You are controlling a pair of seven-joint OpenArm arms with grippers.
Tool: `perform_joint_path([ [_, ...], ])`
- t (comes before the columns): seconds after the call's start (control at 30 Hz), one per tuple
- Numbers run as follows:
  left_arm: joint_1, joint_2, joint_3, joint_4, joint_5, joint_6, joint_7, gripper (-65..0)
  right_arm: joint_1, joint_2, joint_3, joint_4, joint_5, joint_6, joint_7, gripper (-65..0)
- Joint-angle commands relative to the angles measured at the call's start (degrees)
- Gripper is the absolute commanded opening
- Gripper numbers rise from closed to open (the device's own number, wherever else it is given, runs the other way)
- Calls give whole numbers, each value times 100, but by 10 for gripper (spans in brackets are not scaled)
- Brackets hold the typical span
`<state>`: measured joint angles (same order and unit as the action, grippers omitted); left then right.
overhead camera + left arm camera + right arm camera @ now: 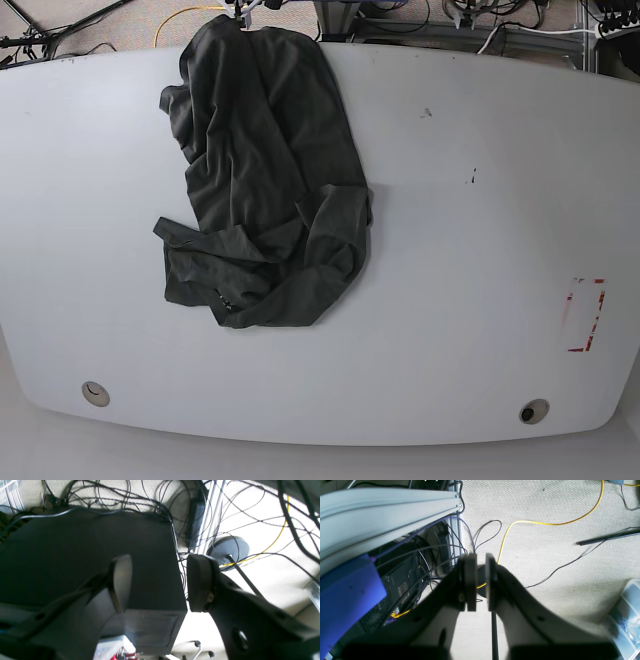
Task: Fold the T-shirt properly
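Note:
The T-shirt [265,170], dark charcoal grey and crumpled, lies in a loose heap on the white table [480,300], from the far edge down toward the left middle. Neither arm shows in the base view. In the left wrist view my left gripper [160,582] hangs off the table above a black box, its fingers [200,582] part open with nothing between them. Over the carpet floor, my right gripper [481,580] has its pads [471,580] almost together and holds nothing. Neither wrist view shows the T-shirt.
A black box [75,550] and tangled cables lie under the left gripper, beside a round stand base [232,547]. Near the right gripper are an aluminium frame rail [382,502], a blue block [345,590], a yellow cable [545,523] and a clear bin [627,612]. A red mark [585,315] sits at the table's right.

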<state>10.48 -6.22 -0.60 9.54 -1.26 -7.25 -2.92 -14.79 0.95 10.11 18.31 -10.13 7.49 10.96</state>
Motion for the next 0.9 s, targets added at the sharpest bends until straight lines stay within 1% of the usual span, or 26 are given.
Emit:
perform_joint_path([
  [0.0,1020,-300,8,1413,25,58,-64,-325,-760,208,25,854,34,6,-17,-599],
  [0.33,1399,-347,-2,1996,16,50,-71,-325,-996,211,33,1147,21,-10,-21,-599],
  [0.4,1567,-400,3,2290,-10,57,-73,-329,-1190,219,3,1332,21,13,-41,-599],
  [0.87,1735,-463,0,2359,2,90,-107,-331,-1259,205,23,1271,20,-3,27,-599],
])
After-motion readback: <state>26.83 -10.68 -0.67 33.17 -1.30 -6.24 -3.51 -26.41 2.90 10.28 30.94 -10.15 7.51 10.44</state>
